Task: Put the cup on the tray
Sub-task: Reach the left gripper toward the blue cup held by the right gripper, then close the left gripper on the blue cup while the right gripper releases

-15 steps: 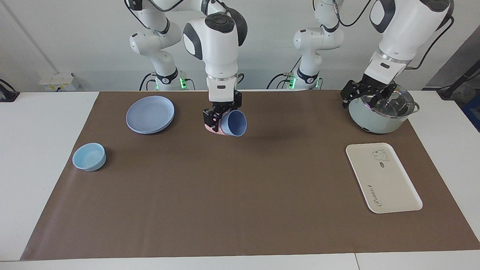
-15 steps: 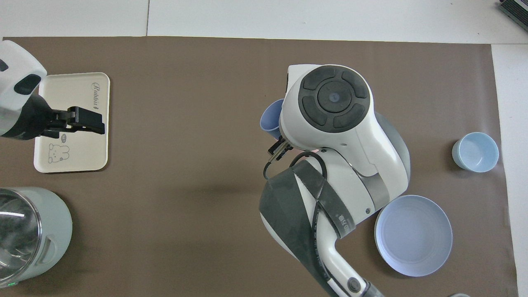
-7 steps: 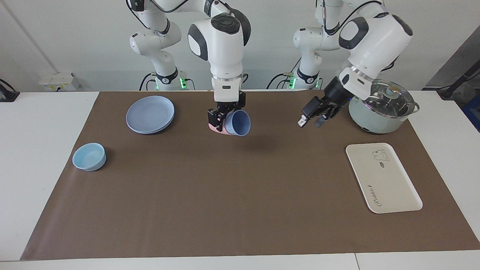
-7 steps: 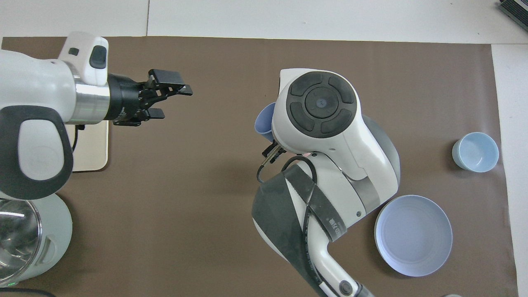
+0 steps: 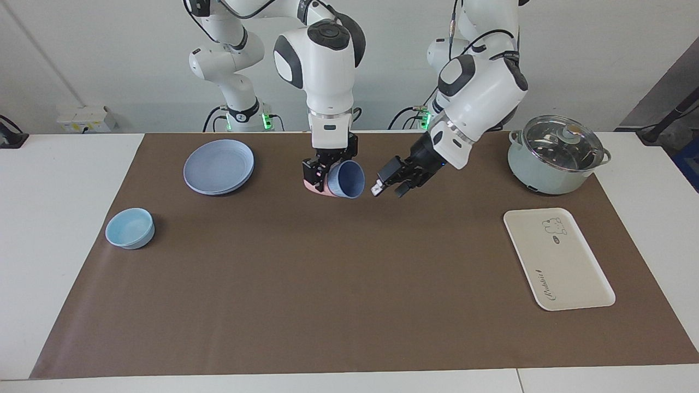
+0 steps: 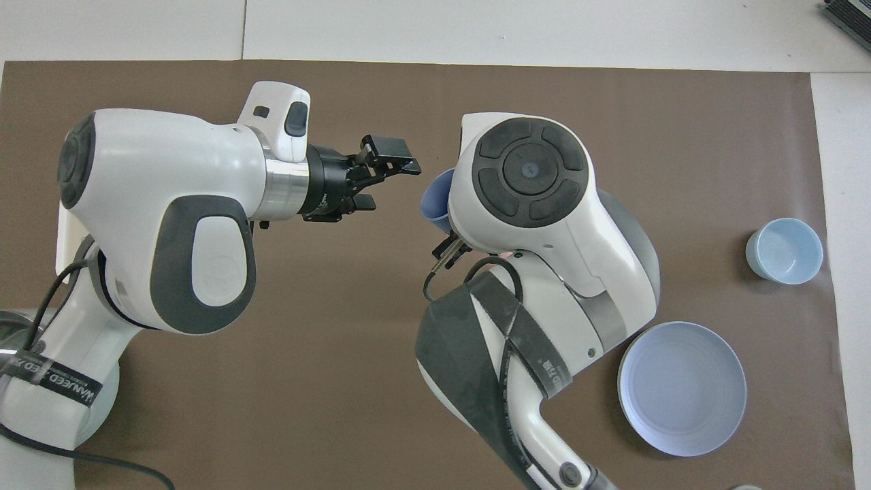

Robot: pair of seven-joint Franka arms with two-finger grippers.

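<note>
right gripper [image 5: 319, 177]: in the air over mid-counter, fingers clamped on the cup [image 5: 345, 180], tipped on its side
left gripper [image 5: 389, 183]: fingers apart, just beside the cup's mouth
tray [image 5: 568, 275]: toward the left arm's end, bare
pot [image 5: 554, 155]: lidded

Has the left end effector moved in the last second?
Yes. The left end effector left the tray's side of the counter and swung toward the cup held by the right end effector.
</note>
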